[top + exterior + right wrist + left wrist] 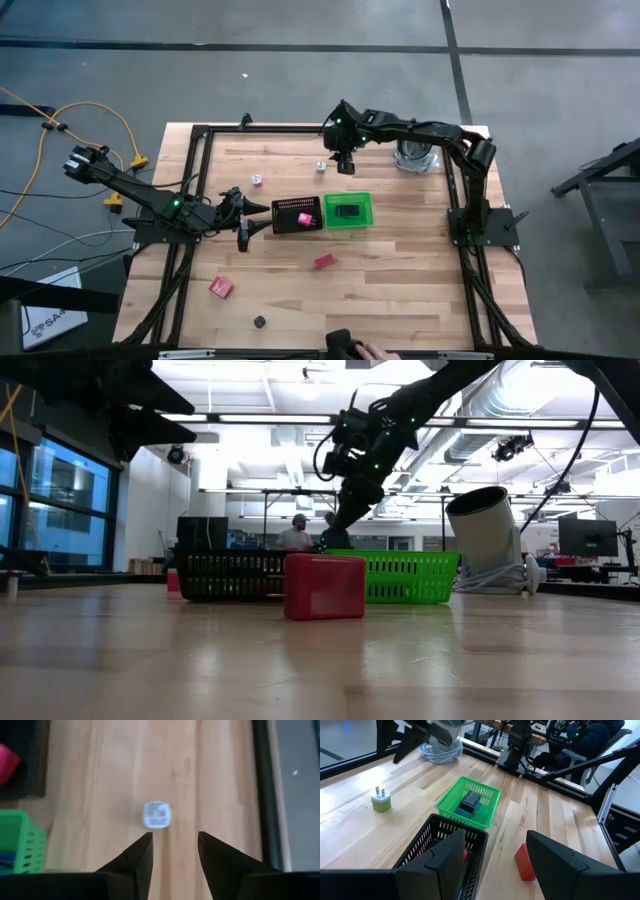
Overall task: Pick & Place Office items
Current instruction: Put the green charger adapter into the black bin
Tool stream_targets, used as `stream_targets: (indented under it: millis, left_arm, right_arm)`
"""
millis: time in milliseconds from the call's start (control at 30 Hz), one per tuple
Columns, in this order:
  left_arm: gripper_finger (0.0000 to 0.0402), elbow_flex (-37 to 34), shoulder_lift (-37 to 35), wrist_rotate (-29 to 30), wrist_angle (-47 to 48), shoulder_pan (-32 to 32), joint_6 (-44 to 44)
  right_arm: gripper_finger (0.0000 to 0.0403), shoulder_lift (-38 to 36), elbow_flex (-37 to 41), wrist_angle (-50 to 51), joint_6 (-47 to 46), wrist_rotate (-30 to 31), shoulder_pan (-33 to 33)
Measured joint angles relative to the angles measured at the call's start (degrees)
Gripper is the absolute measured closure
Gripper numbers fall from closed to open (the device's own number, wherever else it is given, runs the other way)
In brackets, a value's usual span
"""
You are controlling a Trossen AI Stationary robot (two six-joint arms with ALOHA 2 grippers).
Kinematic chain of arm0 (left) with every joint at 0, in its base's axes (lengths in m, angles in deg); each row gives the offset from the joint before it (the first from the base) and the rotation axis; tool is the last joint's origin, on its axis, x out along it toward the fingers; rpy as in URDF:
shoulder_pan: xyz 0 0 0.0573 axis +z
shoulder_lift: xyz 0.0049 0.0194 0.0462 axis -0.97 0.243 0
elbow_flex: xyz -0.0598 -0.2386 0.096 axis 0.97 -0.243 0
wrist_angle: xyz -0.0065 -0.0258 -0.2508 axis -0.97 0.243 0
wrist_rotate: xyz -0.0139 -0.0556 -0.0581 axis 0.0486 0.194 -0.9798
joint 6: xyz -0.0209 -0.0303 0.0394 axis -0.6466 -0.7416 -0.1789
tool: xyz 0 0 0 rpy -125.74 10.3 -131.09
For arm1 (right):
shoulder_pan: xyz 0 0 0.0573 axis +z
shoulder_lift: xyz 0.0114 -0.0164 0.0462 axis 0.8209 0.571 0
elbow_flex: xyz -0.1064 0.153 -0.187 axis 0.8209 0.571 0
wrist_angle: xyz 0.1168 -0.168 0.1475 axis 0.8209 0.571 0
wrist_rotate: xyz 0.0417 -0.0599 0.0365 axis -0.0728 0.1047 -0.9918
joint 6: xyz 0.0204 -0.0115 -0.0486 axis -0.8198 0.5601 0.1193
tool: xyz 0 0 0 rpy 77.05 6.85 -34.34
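Your right pincer (172, 851) hovers above the small white charger plug (157, 814) on the bare bench (220, 780), fingers narrowly parted, holding nothing. The plug looks light, rigid and smooth; grip its flat sides squarely.

Two trays (298, 216), two red blocks (221, 287)

small whitish item (157, 814) beyond the right gripper's fingertips (145, 841) is blurred; its kind cannot be told.
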Motion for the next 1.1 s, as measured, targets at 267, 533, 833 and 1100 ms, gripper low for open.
stream_targets:
  millis: [267,533,833,1100]
  left_arm:
    - [0.0198,0.0,0.0,0.0,0.0,0.0,0.0]
    - [0.0198,0.0,0.0,0.0,0.0,0.0,0.0]
    - [0.0198,0.0,0.0,0.0,0.0,0.0,0.0]
    - [0.0198,0.0,0.0,0.0,0.0,0.0,0.0]
  right_arm:
    - [0.0261,0.0,0.0,-1.9,0.2,-0.2,2.4]
    - [0.0261,1.3,-0.1,-2.3,-0.2,0.9,2.2]
    - [0.0228,2.6,0.0,-1.9,0.2,0.9,1.4]
    - [0.0195,2.6,0.0,-1.7,0.3,1.4,1.4]
